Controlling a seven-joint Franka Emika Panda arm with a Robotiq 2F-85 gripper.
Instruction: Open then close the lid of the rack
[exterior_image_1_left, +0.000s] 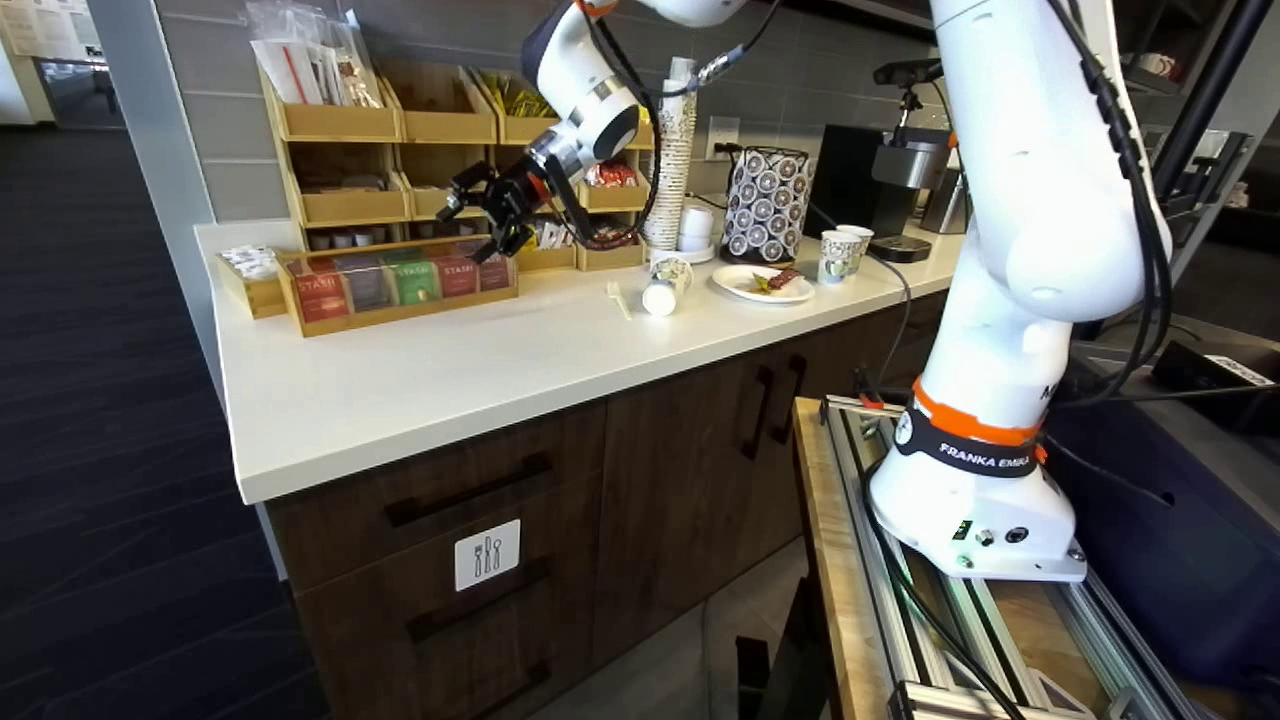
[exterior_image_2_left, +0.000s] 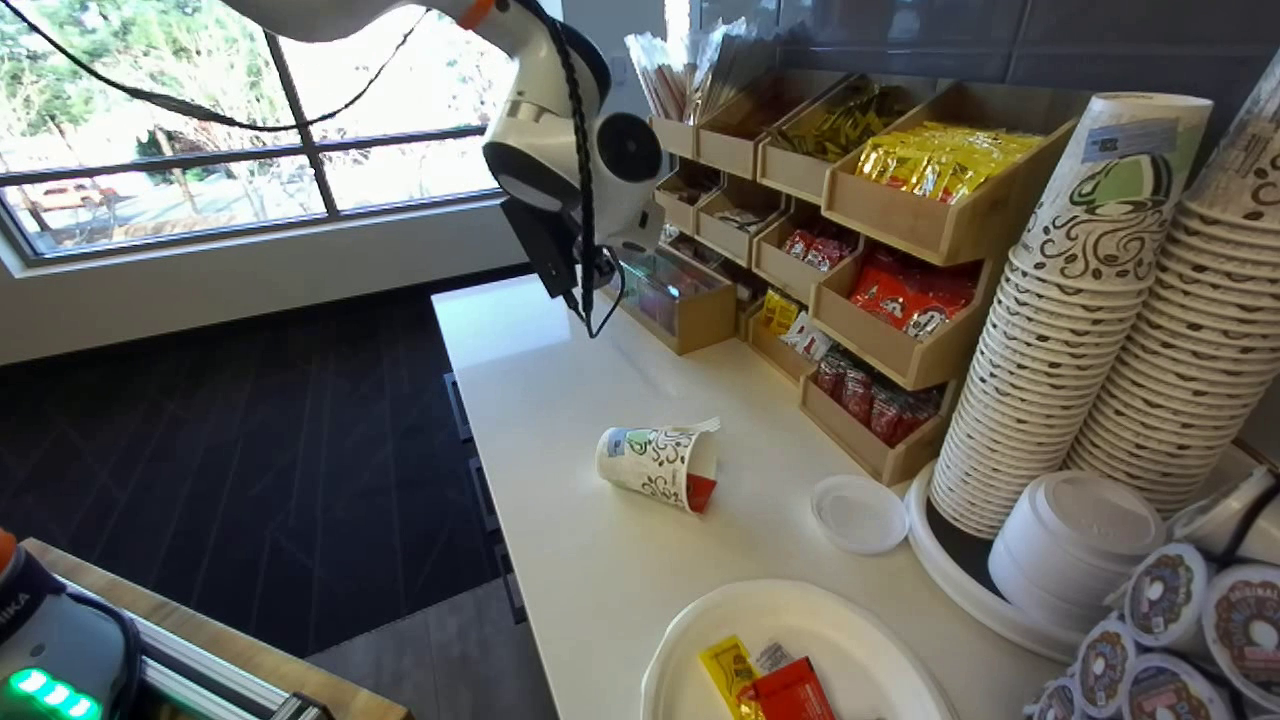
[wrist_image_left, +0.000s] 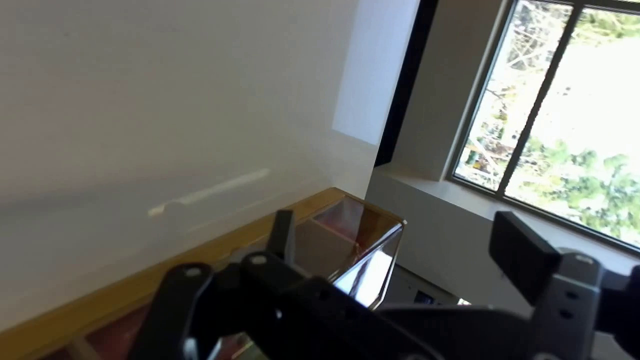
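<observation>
The rack is a low wooden tea box (exterior_image_1_left: 420, 312) with a clear lid (exterior_image_1_left: 375, 265); colored tea packets show through it. It sits on the counter's far end, and the lid looks shut. In an exterior view its wooden end (exterior_image_2_left: 708, 318) shows, partly behind the arm. My gripper (exterior_image_1_left: 464, 235) is open and empty, tilted over the box's right part. In the wrist view the fingers of the gripper (wrist_image_left: 395, 225) are wide apart. One finger overlaps the box frame (wrist_image_left: 312, 202) and clear lid (wrist_image_left: 367, 275); the other is past the lid's edge. I cannot tell whether any finger touches the lid.
A tiered wooden shelf (exterior_image_1_left: 350, 208) with packets stands behind the box. A small open box (exterior_image_1_left: 265, 297) adjoins it on the left. A tipped paper cup (exterior_image_2_left: 645, 462), a plate (exterior_image_2_left: 690, 625) and tall cup stacks (exterior_image_2_left: 1020, 370) stand further along the counter (exterior_image_1_left: 420, 385).
</observation>
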